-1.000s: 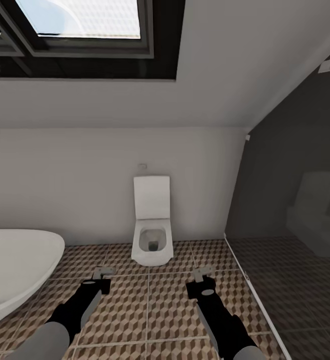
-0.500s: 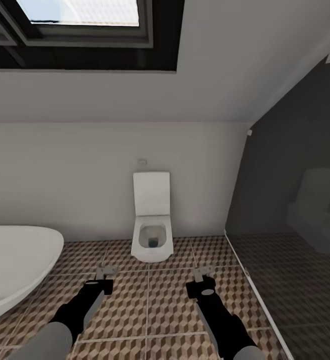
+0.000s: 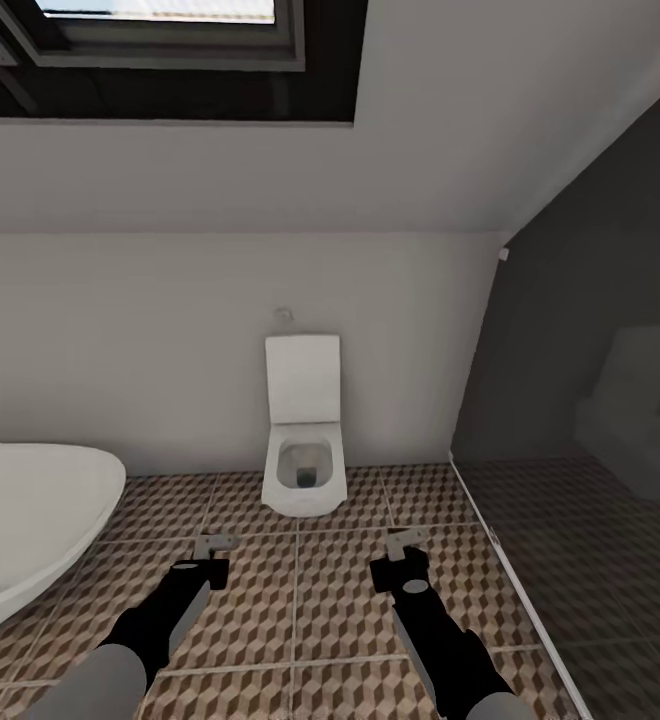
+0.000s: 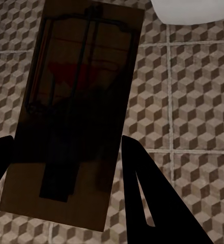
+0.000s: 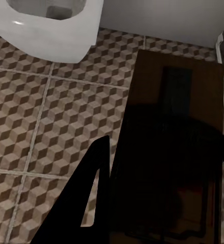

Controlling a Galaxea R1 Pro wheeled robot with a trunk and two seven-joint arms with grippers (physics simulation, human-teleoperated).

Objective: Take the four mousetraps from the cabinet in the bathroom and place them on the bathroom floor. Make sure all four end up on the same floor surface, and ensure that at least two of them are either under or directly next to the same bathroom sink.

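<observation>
A: Where is the left-hand mousetrap (image 4: 74, 117)?
B: Between the fingers of the left gripper (image 3: 213, 545), pinched at its long edges above the bathroom floor (image 3: 300, 590). It is a flat brown wooden rectangle with dark wire and a red mark.

A: What lies further along?
B: A white oval bathtub (image 3: 30, 520) at the floor's left edge, and a square white toilet (image 3: 304, 450) against the back wall, lid up.

A: And on the right?
B: The right gripper (image 3: 406, 543) is clamped on a second mousetrap (image 5: 178, 137), a dark board lying between its black fingers. The floor is cube-patterned tile with pale grout, and a dark glass panel (image 3: 590, 420) borders its right edge.
</observation>
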